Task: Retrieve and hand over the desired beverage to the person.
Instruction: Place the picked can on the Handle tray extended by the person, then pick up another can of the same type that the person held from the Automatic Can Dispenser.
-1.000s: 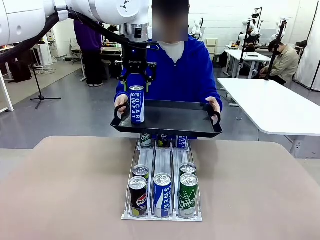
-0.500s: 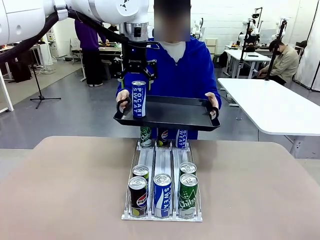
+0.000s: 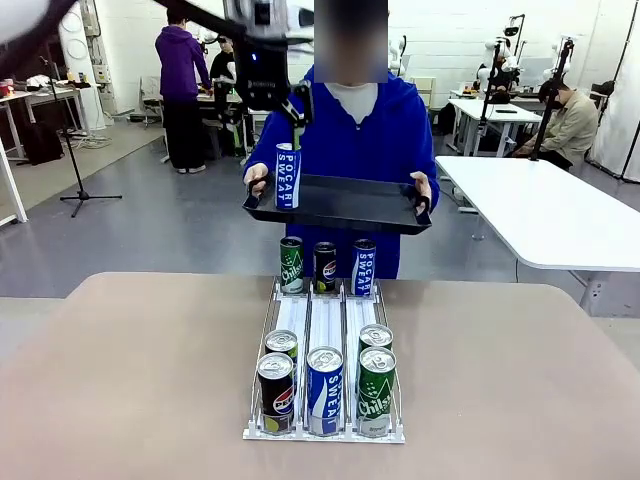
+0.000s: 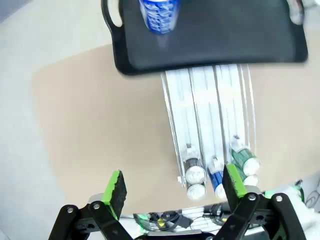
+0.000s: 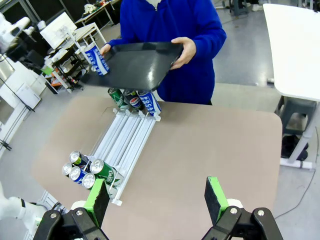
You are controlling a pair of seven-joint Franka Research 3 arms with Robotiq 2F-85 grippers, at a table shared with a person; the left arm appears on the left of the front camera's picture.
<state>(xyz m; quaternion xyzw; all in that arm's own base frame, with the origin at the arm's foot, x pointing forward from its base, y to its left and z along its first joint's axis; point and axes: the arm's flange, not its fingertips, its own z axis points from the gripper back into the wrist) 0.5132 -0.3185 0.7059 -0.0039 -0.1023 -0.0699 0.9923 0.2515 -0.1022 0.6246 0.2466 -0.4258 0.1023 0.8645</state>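
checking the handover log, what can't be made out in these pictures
- Left wrist view: Pocari Sweat can on the tray, cut off by the top edge, print blurred.
- Front view: second-row cans, labels hidden by front cans.
- Front view: left arm, cut off by the top edge.

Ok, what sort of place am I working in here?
Probably a lab or workshop, not a shop: bare grey floor, white work tables around the room, and a person seated at one in the back. The can rack sits on a plain table.
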